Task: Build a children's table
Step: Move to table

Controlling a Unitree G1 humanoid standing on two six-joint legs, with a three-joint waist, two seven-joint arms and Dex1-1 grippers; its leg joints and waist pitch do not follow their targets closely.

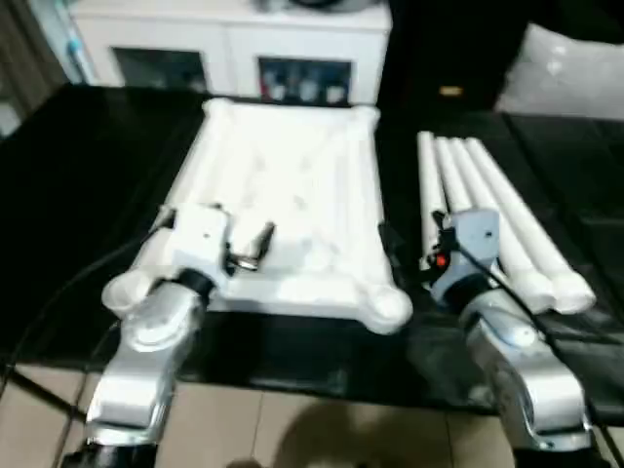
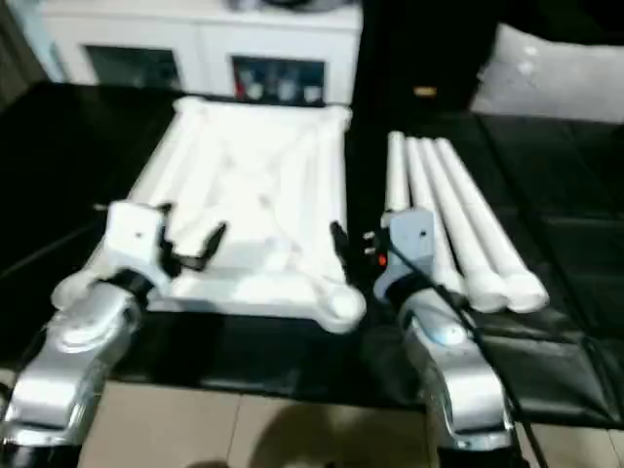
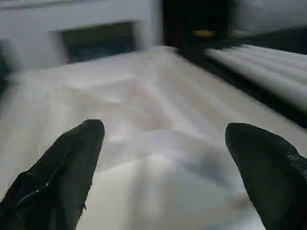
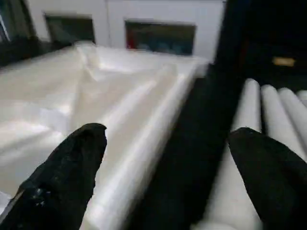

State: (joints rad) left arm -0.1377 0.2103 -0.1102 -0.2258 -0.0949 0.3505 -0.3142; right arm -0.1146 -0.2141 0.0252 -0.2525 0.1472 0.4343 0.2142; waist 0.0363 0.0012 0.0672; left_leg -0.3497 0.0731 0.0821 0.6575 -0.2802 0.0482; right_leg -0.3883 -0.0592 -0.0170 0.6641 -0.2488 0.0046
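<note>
The children's table top [image 1: 292,175] lies upside down in the middle of the black work table, its ribbed underside and round corner sockets facing up. Several white tube legs [image 1: 497,224] lie side by side to its right. My left gripper [image 2: 185,232] hovers open over the top's near left part, with the ribbed surface [image 3: 158,110] between its fingers [image 3: 72,158]. My right gripper [image 1: 414,239] is open over the black strip between the top's right edge [image 4: 144,120] and the legs [image 4: 259,115]. Neither gripper holds anything.
A white cabinet with glass doors [image 1: 234,49] stands behind the black work table [image 1: 58,195]. A white bundle [image 1: 565,58] sits at the back right. Black cables [image 1: 49,302] run along my left arm. The table's near edge meets a tiled floor [image 1: 292,429].
</note>
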